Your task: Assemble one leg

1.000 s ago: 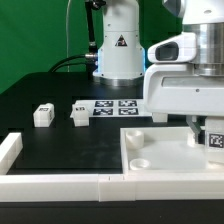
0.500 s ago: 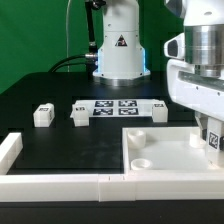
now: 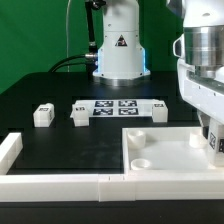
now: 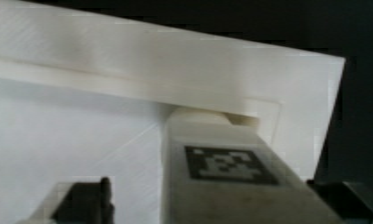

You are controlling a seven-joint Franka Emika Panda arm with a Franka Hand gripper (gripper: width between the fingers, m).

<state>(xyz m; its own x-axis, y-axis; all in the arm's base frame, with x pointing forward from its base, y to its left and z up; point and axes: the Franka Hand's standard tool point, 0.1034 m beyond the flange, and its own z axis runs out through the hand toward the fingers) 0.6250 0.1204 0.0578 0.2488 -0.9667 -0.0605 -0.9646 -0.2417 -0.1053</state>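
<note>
The leg (image 4: 227,165), a white post with a black-and-white tag, stands upright at the corner of the large white panel (image 4: 76,110). In the exterior view it shows at the right edge (image 3: 215,142), over the panel (image 3: 165,152). My gripper (image 4: 215,203) straddles the leg from above. One finger (image 4: 85,200) stands apart from the leg with a visible gap; the other finger (image 4: 352,200) lies close against it. The jaws look open around the leg. The leg's foot and the socket under it are hidden.
Two loose white legs (image 3: 42,115) (image 3: 80,113) lie on the black table at the exterior view's left. A third (image 3: 159,109) sits beside the marker board (image 3: 115,106). A white rail (image 3: 60,185) runs along the front. The robot base (image 3: 118,45) stands behind.
The hand has turned, while the tagged leg stayed in about the same place on the panel.
</note>
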